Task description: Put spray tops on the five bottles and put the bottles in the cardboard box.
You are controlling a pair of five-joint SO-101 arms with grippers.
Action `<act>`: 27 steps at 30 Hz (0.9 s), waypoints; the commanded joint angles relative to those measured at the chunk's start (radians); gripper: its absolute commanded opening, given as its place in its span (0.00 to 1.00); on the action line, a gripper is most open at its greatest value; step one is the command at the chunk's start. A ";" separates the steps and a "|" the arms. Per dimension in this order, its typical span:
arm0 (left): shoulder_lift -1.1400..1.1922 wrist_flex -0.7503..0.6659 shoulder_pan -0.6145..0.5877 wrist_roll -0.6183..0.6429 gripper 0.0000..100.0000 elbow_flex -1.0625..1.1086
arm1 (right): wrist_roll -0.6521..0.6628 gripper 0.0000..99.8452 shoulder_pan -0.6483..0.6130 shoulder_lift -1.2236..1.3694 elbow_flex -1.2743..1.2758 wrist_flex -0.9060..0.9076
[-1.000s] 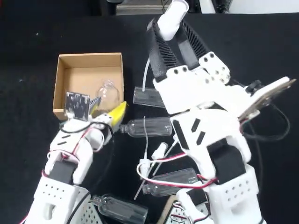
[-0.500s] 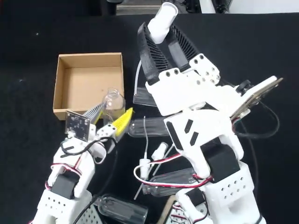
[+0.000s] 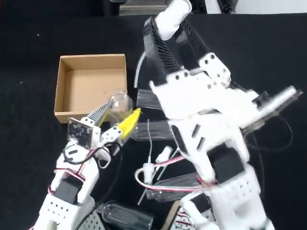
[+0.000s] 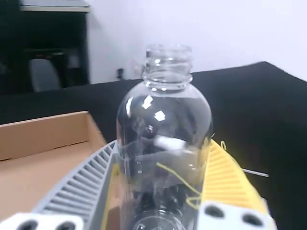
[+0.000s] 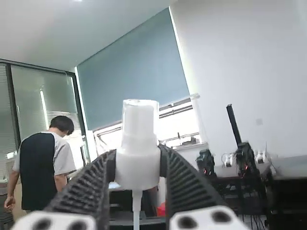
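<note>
Gripping a bottle [image 4: 163, 143] neck-up, the left jaws are apparently presenting it for the right jaws' pinched spray top [image 5: 139, 158].

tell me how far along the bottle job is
Done: nothing yet; the cardboard box looks empty. In hand: the left gripper holds an uncapped bottle upright by the box, and the right gripper holds a spray top raised. Remaining: four bottles lie on the table, apparently capless, beside loose spray tops; then all five go in the box.
</note>
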 commanded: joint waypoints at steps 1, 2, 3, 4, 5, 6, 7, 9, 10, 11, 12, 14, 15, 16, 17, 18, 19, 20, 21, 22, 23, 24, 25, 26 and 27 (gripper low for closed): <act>-0.021 -0.089 -0.056 0.009 0.24 0.022 | -0.002 0.01 -0.058 0.101 -0.004 -0.020; -0.020 -0.141 -0.053 0.009 0.24 0.022 | -0.002 0.01 -0.072 0.101 0.001 -0.021; -0.020 -0.190 -0.045 0.011 0.24 0.022 | -0.002 0.01 -0.081 0.101 0.002 -0.021; -0.020 -0.241 -0.036 0.011 0.24 0.022 | -0.002 0.01 -0.084 0.101 0.002 -0.021; -0.020 -0.292 -0.027 0.011 0.24 0.022 | -0.002 0.01 -0.084 0.101 0.002 -0.021; -0.020 -0.334 -0.018 0.009 0.24 0.022 | -0.002 0.01 -0.083 0.096 0.002 -0.021; -0.020 -0.367 -0.010 0.009 0.24 0.022 | -0.002 0.01 -0.083 0.094 0.002 -0.021; -0.018 -0.371 -0.008 0.009 0.24 0.022 | -0.002 0.01 -0.083 0.093 0.002 -0.021; -0.017 -0.351 -0.010 0.009 0.24 0.022 | -0.002 0.01 -0.083 0.093 0.002 -0.021; -0.018 -0.325 -0.010 0.009 0.24 0.022 | -0.002 0.01 -0.083 0.093 0.002 -0.021; -0.020 -0.308 -0.008 0.009 0.24 0.022 | -0.002 0.01 -0.083 0.091 0.002 -0.021; -0.020 -0.288 -0.010 0.009 0.24 0.022 | -0.002 0.01 -0.083 0.085 -0.002 -0.021; -0.020 -0.287 -0.010 0.009 0.24 0.022 | -0.002 0.01 -0.081 0.073 -0.004 -0.021; -0.018 -0.287 -0.013 0.009 0.24 0.022 | -0.002 0.01 -0.081 0.054 -0.004 -0.021; -0.017 -0.287 -0.016 0.009 0.24 0.022 | -0.002 0.01 -0.081 0.031 -0.004 -0.020; -0.017 -0.287 -0.016 0.009 0.24 0.022 | -0.002 0.01 -0.081 0.005 -0.002 -0.015; -0.017 -0.287 -0.012 0.009 0.24 0.022 | -0.002 0.01 -0.078 -0.018 0.002 -0.015; -0.017 -0.287 -0.010 0.009 0.24 0.022 | -0.002 0.01 -0.068 -0.038 0.015 -0.021; -0.017 -0.287 -0.010 0.009 0.24 0.022 | -0.002 0.01 -0.052 -0.054 0.024 -0.023; -0.018 -0.287 -0.010 0.009 0.24 0.022 | -0.002 0.01 -0.037 -0.062 0.030 -0.032; -0.018 -0.287 -0.010 0.009 0.24 0.022 | -0.002 0.01 -0.018 -0.067 0.035 -0.058; -0.018 -0.287 -0.010 0.009 0.24 0.022 | -0.002 0.01 0.006 -0.068 0.038 -0.083; -0.018 -0.287 -0.010 0.009 0.24 0.022 | -0.005 0.01 0.037 -0.071 0.045 -0.106; -0.018 -0.287 -0.008 0.009 0.24 0.022 | -0.008 0.01 0.064 -0.071 0.051 -0.127; -0.018 -0.287 -0.008 0.009 0.24 0.022 | -0.009 0.01 0.083 -0.071 0.059 -0.147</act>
